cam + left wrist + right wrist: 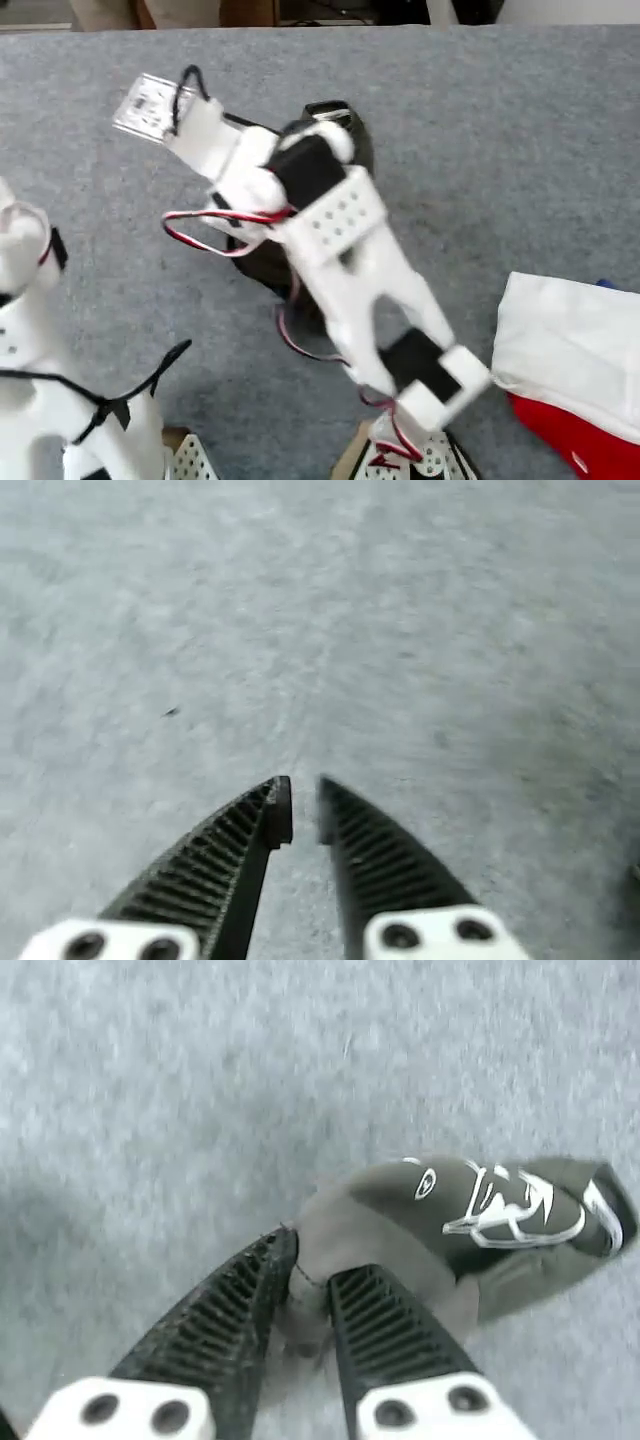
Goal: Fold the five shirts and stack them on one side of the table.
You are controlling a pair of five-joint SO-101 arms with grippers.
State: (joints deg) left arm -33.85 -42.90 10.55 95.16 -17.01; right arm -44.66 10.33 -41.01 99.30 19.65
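Grey table (520,120), wide and mostly bare. Right arm (340,230) reaches across its middle. Folded stack at the table's right edge, a white shirt (570,340) over a red shirt (560,430), well apart from both pincers. Dark shirt (480,1210) with white print lies bunched under the right arm. Its near edge sits between the fingers of the right pincer (305,1270), and its long axis runs away from the tips and off to one side. Right pincer is clenched on that fold. Left pincer (303,810) is all but closed, holding nothing, over bare table, farther from the shirt. Judgement: the right arm has the next pull, and the bundle needs spreading first.
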